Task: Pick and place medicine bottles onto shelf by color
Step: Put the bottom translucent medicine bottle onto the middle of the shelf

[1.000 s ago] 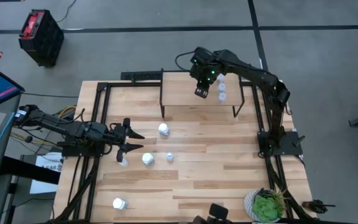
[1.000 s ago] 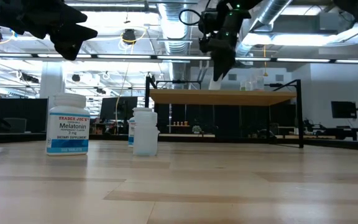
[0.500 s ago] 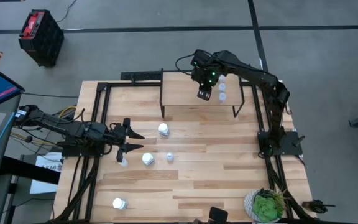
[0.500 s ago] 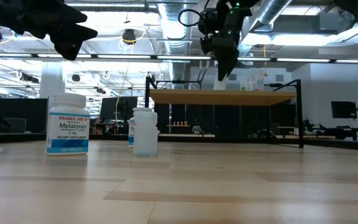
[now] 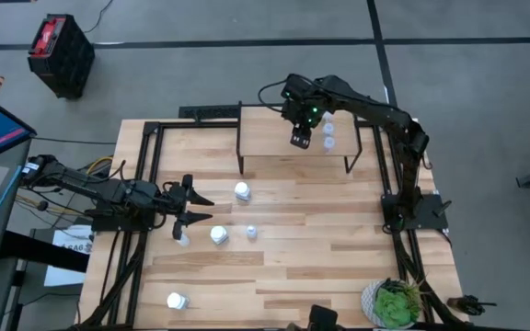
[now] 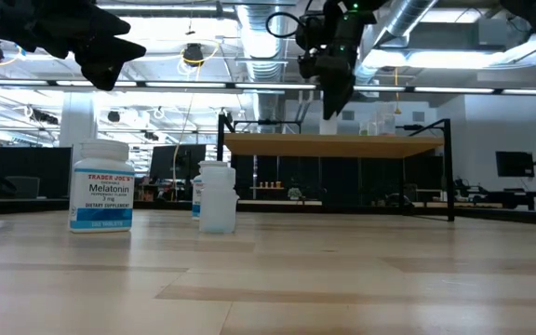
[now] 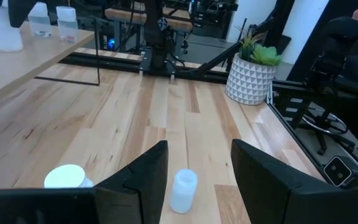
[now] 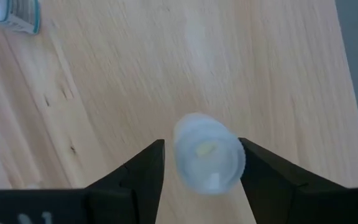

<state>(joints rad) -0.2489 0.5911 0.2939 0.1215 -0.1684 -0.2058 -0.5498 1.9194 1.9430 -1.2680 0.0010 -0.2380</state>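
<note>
Label: white bottle (image 6: 101,184) on the table reads "TRADER JOE'S Melatonin"
Change: right gripper (image 5: 302,140) has shifted slightly above the shelf (image 5: 274,138), fingers now parted
Grip: pale bottle (image 8: 207,153) between them, contact unclear
Left gripper (image 5: 194,209): open, empty, small bottle (image 7: 183,190) ahead

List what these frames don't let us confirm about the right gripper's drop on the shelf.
- Contact: the right wrist view shows a pale bottle between the right gripper fingers, but not whether either still touches it.
- Same bottle from above: hidden under that gripper over the shelf.
- Low view: bottles on the shelf too small to count.
</note>
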